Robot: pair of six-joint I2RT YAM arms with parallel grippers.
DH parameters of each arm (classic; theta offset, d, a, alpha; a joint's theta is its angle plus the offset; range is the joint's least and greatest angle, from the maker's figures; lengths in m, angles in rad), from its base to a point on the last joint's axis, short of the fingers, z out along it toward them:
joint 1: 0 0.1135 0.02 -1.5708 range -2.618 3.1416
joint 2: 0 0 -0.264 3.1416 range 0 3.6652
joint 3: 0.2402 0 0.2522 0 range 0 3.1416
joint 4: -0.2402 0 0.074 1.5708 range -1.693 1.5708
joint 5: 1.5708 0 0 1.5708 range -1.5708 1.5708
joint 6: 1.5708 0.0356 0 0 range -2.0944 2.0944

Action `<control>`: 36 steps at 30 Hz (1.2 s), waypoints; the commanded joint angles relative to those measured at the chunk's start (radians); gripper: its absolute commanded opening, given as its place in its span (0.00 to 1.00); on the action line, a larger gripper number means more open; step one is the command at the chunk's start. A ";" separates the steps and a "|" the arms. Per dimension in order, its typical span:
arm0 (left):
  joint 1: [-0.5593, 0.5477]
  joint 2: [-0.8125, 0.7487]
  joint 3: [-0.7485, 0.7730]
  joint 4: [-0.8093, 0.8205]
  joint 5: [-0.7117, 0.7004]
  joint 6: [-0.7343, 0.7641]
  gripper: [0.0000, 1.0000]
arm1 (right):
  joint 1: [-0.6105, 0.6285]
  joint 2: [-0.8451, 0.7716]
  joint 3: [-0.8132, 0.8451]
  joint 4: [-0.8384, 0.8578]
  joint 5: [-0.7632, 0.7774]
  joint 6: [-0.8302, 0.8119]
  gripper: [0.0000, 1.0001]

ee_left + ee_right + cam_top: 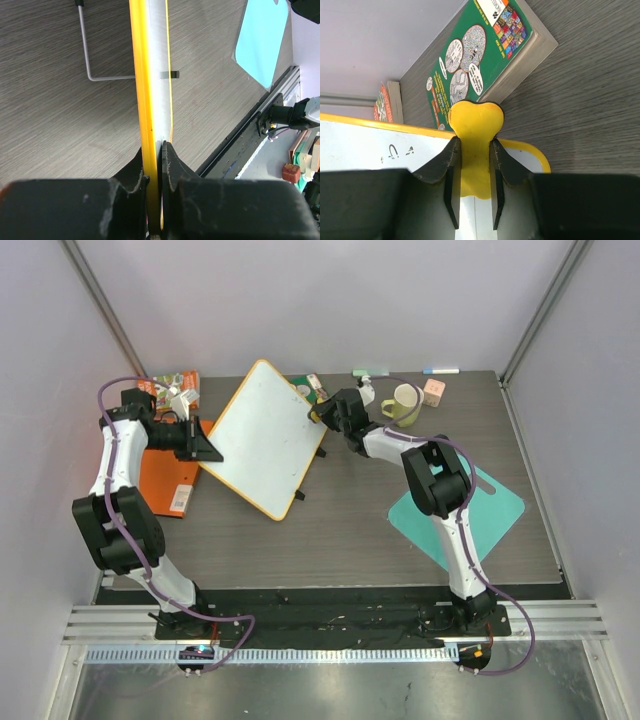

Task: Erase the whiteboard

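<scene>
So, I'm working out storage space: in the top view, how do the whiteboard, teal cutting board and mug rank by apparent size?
Largest to smallest:
1. whiteboard
2. teal cutting board, partly hidden but clearly smaller
3. mug

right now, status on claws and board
Left claw shut on board edge. Right claw shut on yellow eraser at board corner. Faint marks beside it. Green book just past corner.

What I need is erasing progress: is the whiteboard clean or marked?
Marked: small dark scribbles show on the whiteboard near its corner in the right wrist view.
</scene>
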 commanded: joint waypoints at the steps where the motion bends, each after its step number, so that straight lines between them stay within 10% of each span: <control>1: -0.046 -0.025 -0.023 0.058 -0.146 0.233 0.00 | 0.068 -0.008 0.005 -0.040 -0.103 -0.027 0.01; 24: -0.050 -0.038 -0.034 0.028 -0.156 0.282 0.00 | 0.083 0.156 0.418 0.015 -0.047 0.009 0.01; 36: -0.050 -0.038 -0.041 0.046 -0.146 0.266 0.00 | 0.085 -0.068 -0.082 0.087 -0.015 -0.070 0.01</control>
